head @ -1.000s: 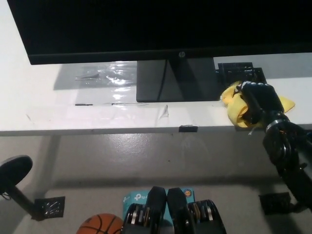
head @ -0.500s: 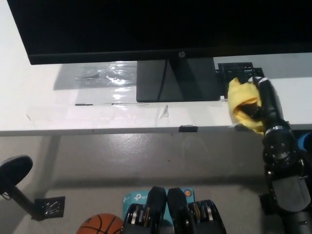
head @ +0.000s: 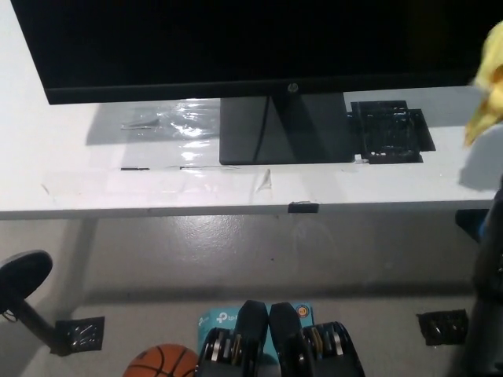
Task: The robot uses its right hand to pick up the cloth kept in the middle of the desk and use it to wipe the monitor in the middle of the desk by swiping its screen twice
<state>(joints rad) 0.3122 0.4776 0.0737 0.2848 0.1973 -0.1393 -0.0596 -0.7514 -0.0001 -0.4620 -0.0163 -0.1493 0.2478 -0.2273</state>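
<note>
Yellow cloth (head: 491, 82) appears at the upper right edge of the frame, off the white desk (head: 94, 184) and level with the lower right part of the black monitor (head: 251, 43). The right hand is out of frame; only a dark strip of the right arm (head: 491, 267) shows at lower right, so its grasp cannot be confirmed. The left hand is not visible.
</note>
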